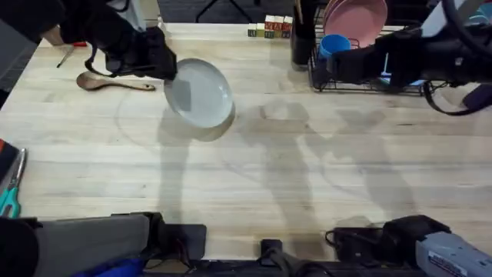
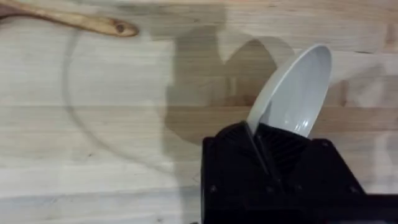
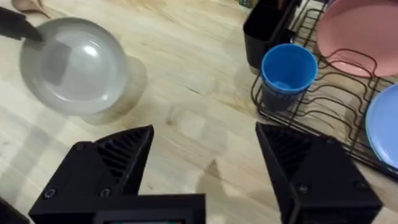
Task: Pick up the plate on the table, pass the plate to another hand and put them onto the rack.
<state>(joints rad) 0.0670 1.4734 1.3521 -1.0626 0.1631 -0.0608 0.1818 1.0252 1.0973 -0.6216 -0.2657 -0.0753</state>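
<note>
Holding the white plate (image 1: 199, 94) by its rim, the left gripper (image 1: 157, 58) is clamping down on it and keeping it tilted above the table (image 1: 254, 169) near the far left corner. My guess is it's angling the free edge outward so the other arm gets something to bite on. The right gripper (image 3: 205, 155) is hanging released, fingers spread wide, right beside the black wire rack (image 3: 323, 99) at the far right edge, probably waiting for the handoff. Counting stuff: one white plate, at least two pink plates (image 3: 351, 28) and one light blue plate (image 3: 382, 127) sitting in the rack, one blue cup (image 3: 287, 68), one wooden spoon (image 1: 108, 82).
</note>
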